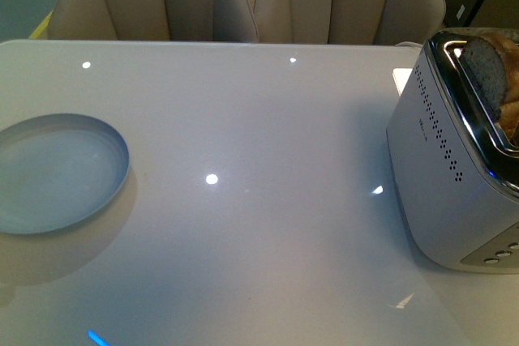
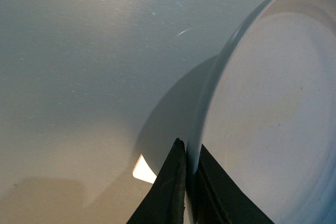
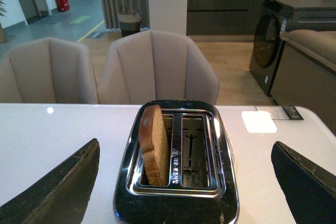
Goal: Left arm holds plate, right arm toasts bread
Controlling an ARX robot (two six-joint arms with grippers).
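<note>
Surface: carrying toaster at its right edge.
Plate: hanging raised near the left edge, left tool clenching its rim.
Bread: standing in one toaster slot.
Right tool: released, hovering over toaster.
Step, as judged: removing the toast onto the plate. The next move is probably calling for a grip on the slice's top.

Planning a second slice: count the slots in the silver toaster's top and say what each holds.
2. In the silver chrome-topped toaster, one slot holds the upright brown bread slice; the neighbouring slot is empty.
</note>
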